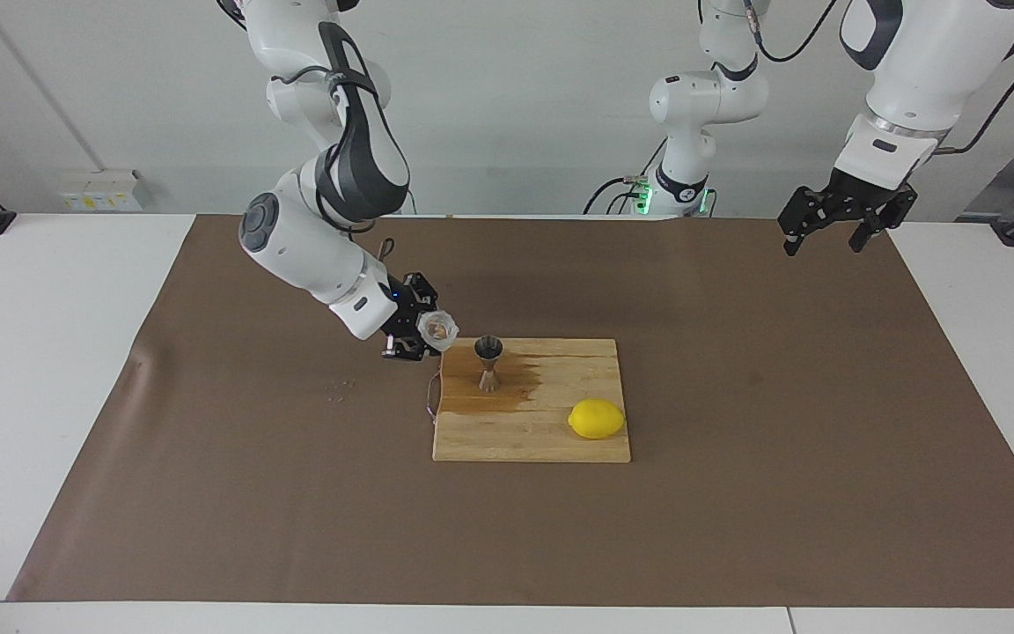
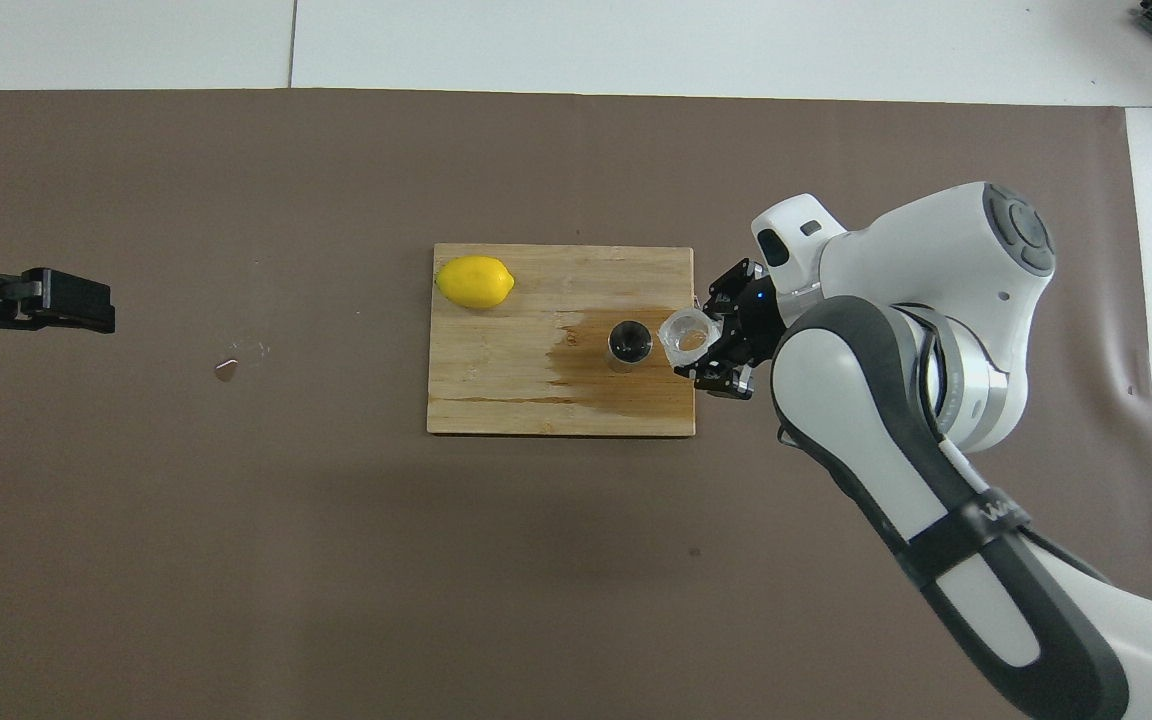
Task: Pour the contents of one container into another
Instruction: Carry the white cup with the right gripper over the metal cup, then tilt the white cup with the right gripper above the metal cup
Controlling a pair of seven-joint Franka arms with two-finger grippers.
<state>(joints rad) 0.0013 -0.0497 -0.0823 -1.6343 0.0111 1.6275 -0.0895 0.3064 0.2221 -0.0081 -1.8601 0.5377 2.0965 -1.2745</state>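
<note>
My right gripper (image 1: 426,332) is shut on the small clear glass cup (image 1: 437,327) and holds it tilted, mouth toward the jigger, over the wooden board's edge at the right arm's end. The cup also shows in the overhead view (image 2: 688,335), in my right gripper (image 2: 708,340). The steel hourglass jigger (image 1: 489,364) stands upright on the board (image 1: 560,440), just beside the cup; from above its dark mouth shows (image 2: 629,343). My left gripper (image 1: 837,231) is open, empty, and waits high over the left arm's end of the table (image 2: 86,300).
A yellow lemon (image 1: 597,418) lies on the board's corner farthest from the robots, toward the left arm's end (image 2: 475,281). A dark wet stain (image 2: 636,385) spreads on the board (image 2: 496,400) around the jigger. Small specks (image 1: 340,390) lie on the brown mat (image 1: 736,493).
</note>
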